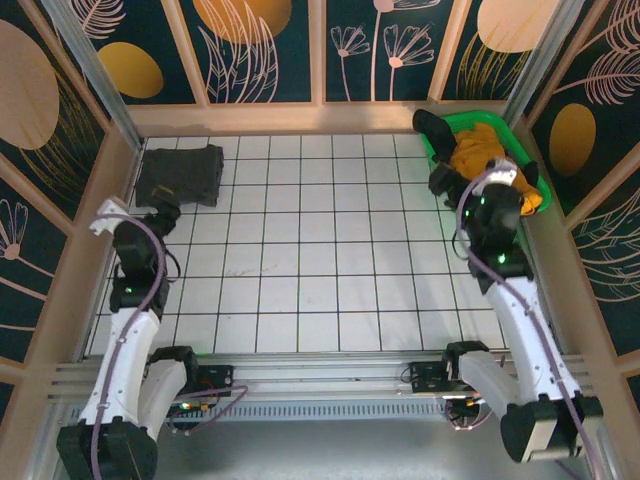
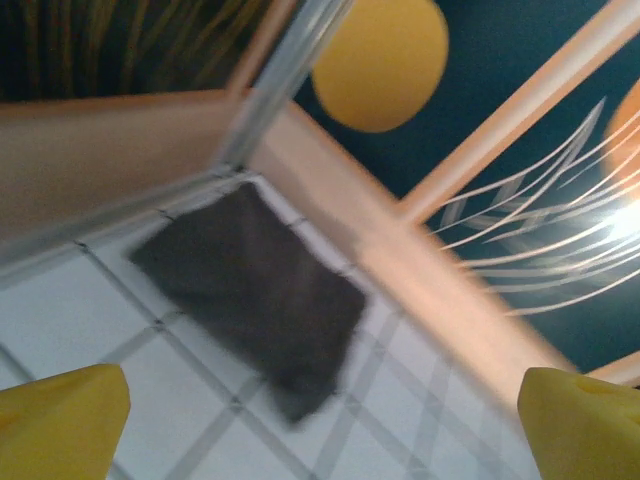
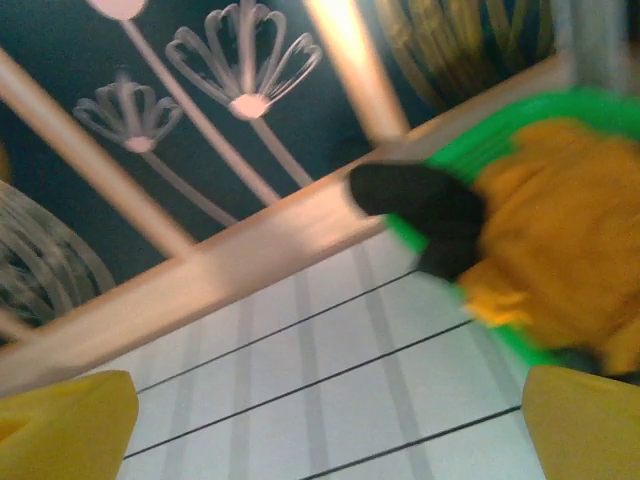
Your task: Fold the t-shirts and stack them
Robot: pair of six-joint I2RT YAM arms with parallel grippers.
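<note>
Charcoal t-shirt (image 1: 180, 175) lies folded into a soft rectangle at the far-left corner of the tiled table (image 1: 300, 250), blurred on my left wrist feed. Mustard t-shirt (image 1: 478, 150) sits crumpled in the green plastic tray (image 1: 485, 116) at far right. My right arm (image 1: 520, 300) partly hides it, and a black cloth (image 1: 430, 125) drapes over the rim. Left gripper (image 2: 320, 410) and right gripper (image 3: 320, 420) both gape wide, holding nothing.

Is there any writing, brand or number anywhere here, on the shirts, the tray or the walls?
No text can be read.
The dark grey t-shirt and the mustard t-shirt look plain.
The green tray shows no label.
The wall panels bear only drawn leaves and flowers.
Any marking on the arm bases is too small to tell.
</note>
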